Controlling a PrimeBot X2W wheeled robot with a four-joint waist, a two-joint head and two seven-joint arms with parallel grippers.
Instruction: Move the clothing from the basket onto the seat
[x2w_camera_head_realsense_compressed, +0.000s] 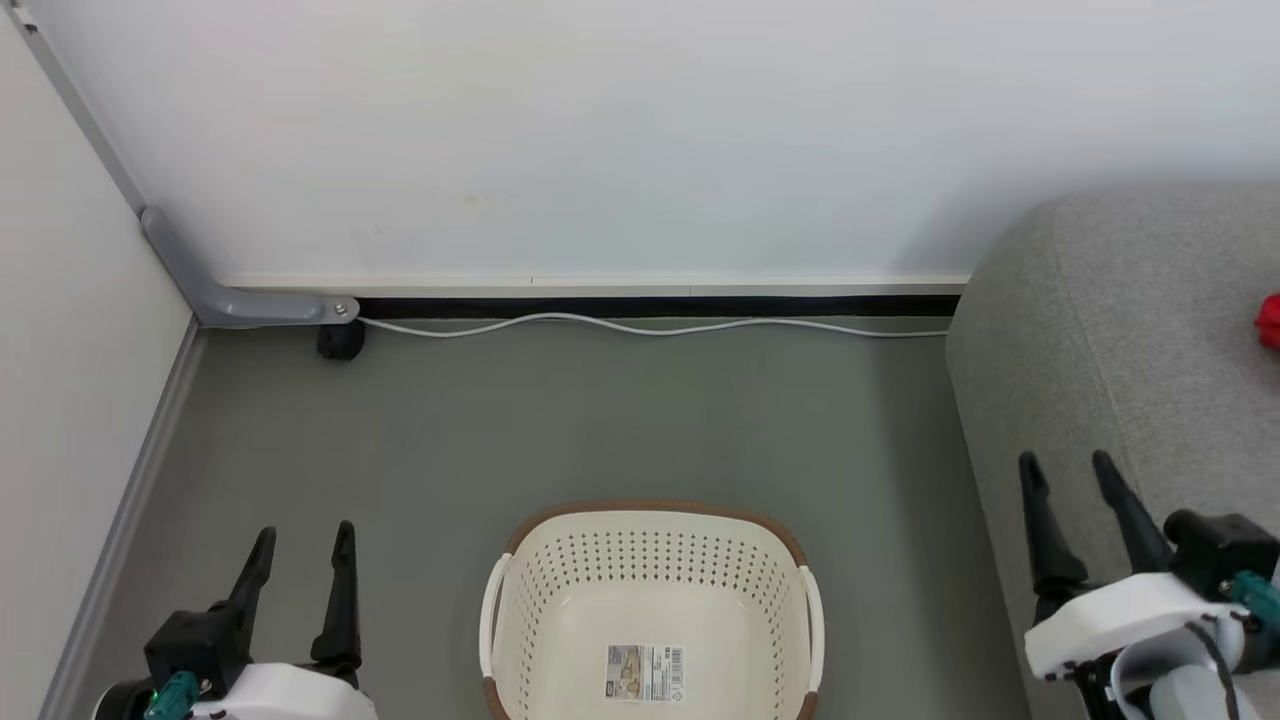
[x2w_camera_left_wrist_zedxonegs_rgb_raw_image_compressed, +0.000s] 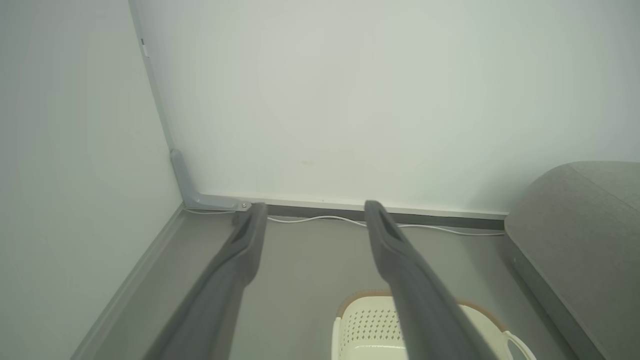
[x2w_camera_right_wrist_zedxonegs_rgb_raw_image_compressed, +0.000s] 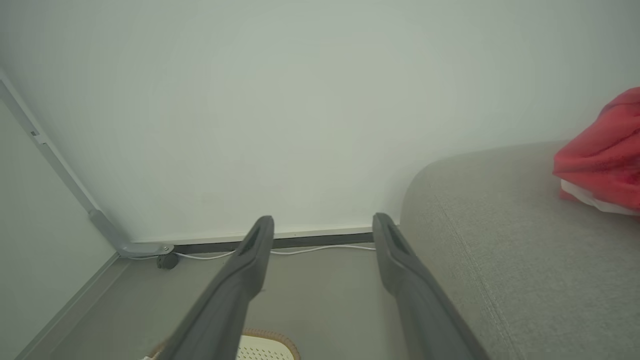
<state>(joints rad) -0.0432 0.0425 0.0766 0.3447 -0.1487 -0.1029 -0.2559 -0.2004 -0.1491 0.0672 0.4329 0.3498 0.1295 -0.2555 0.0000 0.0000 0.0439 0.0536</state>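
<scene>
Note for you: left jaws stand fully apart with nothing between them, at the lower left of the head view over the grey floor (x2w_camera_head_realsense_compressed: 600, 420), left of the basket (x2w_camera_head_realsense_compressed: 650, 555). Right jaws are likewise spread wide and hold nothing; you see them at the lower right, over the near edge of the sofa (x2w_camera_head_realsense_compressed: 1120, 330). Basket sits upright on the floor between the two arms, its bare bottom showing a label sticker (x2w_camera_head_realsense_compressed: 645, 672). Clothing (x2w_camera_right_wrist_zedxonegs_rgb_raw_image_compressed: 600, 155): a red bundle with a white edge lies on the sofa, well apart from the basket and beyond the right jaws; the head view gives you a red scrap at its right border. A white cable (x2w_camera_head_realsense_compressed: 650, 325) runs along the foot of the wall.
</scene>
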